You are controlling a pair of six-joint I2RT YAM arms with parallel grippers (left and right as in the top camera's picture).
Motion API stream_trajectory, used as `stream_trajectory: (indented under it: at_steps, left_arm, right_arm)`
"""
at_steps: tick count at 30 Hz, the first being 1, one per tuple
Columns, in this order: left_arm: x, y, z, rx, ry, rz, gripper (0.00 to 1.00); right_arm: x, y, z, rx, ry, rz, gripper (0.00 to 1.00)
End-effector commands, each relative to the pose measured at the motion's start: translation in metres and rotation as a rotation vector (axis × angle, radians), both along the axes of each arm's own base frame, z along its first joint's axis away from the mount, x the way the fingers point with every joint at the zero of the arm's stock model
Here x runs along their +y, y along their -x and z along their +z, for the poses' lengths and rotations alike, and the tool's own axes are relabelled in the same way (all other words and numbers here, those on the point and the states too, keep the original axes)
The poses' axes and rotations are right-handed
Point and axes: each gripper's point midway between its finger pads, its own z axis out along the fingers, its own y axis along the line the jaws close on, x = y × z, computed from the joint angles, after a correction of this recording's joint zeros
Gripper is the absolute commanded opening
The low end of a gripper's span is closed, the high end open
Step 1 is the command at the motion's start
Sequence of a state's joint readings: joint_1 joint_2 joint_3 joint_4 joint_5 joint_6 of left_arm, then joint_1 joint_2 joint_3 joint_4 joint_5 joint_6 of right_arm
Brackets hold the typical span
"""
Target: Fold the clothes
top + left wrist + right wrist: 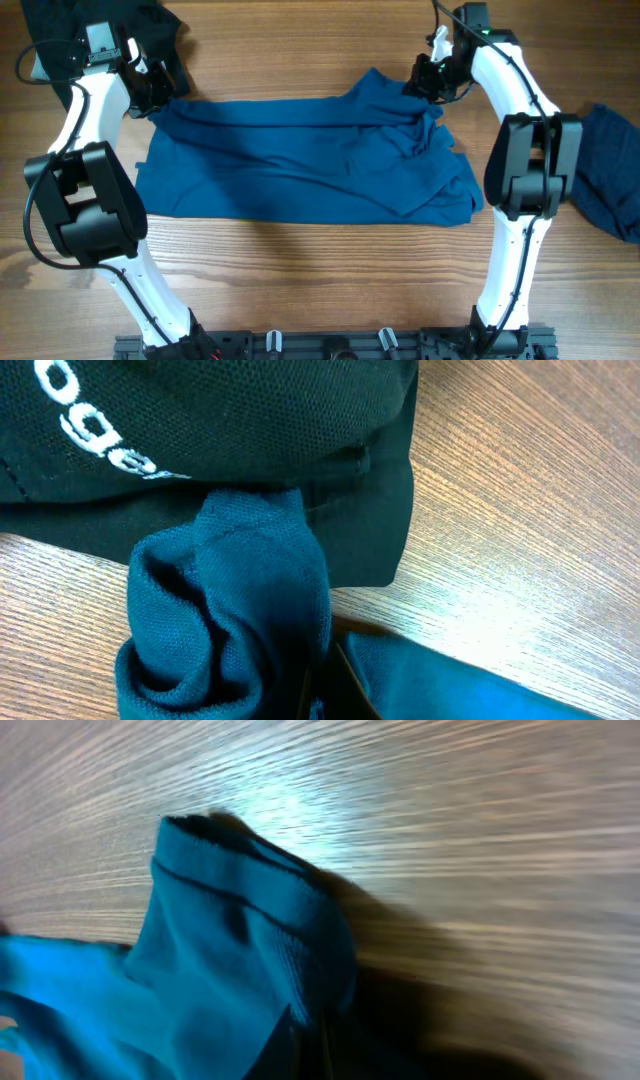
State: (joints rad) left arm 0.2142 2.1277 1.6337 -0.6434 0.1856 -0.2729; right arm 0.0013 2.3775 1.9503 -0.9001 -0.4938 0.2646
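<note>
A mid-blue shirt (300,160) lies spread across the middle of the wooden table, rumpled at its right end. My left gripper (152,98) is shut on its far left corner, which bunches in the left wrist view (230,610). My right gripper (430,88) is shut on its far right corner, a hemmed edge in the right wrist view (240,950). A darker blue garment (612,185) lies at the right edge of the table, apart from both grippers.
A black garment with white lettering (200,420) lies at the far left corner, just behind my left gripper; it also shows in the overhead view (150,30). Bare wood lies in front of the shirt. The arm bases stand at the near edge (330,345).
</note>
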Motion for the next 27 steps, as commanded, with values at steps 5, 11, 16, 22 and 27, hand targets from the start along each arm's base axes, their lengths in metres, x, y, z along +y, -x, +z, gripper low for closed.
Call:
stream_trajectory:
  at_steps: [5, 11, 16, 22, 27]
  left_arm:
    - [-0.011, -0.002, 0.033, -0.069, 0.035, -0.035, 0.04]
    - [-0.011, 0.004, 0.031, -0.044, 0.04, -0.031, 0.04]
    - [-0.005, 0.005, 0.034, -0.048, 0.039, -0.021, 0.04]
    - [0.01, 0.012, 0.049, -0.061, 0.036, 0.013, 0.04]
    - [0.013, 0.026, 0.052, -0.021, 0.049, 0.027, 0.04]
  right_arm:
    - [-0.023, 0.002, 0.079, -0.136, 0.022, 0.005, 0.04]
    - [-0.024, 0.006, 0.084, -0.14, 0.03, 0.02, 0.04]
    - [-0.029, 0.013, 0.083, -0.111, 0.039, 0.013, 0.04]
    - [-0.047, 0.026, 0.071, -0.038, 0.145, -0.012, 0.04]
    - [-0.046, 0.039, 0.068, 0.021, 0.14, -0.011, 0.04]
